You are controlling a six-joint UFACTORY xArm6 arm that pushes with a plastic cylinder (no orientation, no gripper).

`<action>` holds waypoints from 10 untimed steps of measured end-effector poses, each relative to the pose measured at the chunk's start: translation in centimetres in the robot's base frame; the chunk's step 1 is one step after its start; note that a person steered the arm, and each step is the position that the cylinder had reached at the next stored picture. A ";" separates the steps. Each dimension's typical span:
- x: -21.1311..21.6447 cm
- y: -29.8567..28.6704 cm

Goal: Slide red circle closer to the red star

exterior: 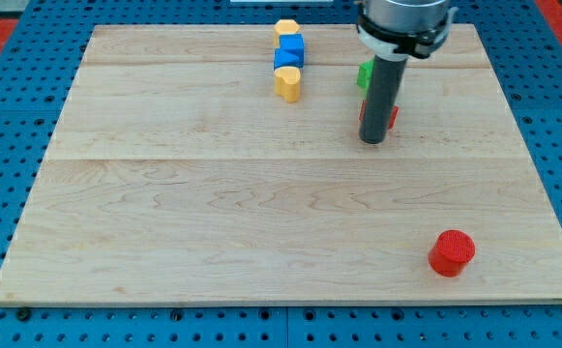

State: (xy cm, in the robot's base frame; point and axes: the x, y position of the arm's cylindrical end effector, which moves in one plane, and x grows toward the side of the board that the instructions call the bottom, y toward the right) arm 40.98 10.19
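Note:
The red circle (pixel 452 252) lies near the view's bottom right on the wooden board. The red star (pixel 390 117) sits at the view's upper right, mostly hidden behind my rod, with only a red edge showing. My tip (pixel 371 141) rests on the board right next to the red star, on its lower left side. The tip is far above and left of the red circle.
A green block (pixel 365 73) peeks out from behind the rod, just above the red star. A yellow block (pixel 285 27), a blue block (pixel 289 52) and a yellow heart-like block (pixel 287 84) form a column at the top middle. The board (pixel 164 213) lies on a blue pegboard.

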 end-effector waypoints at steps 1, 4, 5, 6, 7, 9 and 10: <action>1.1 -0.6; 8.4 12.0; 12.7 17.2; 20.0 12.6; 19.6 5.8; 15.4 7.2; 14.2 10.1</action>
State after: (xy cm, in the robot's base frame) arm 55.15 20.26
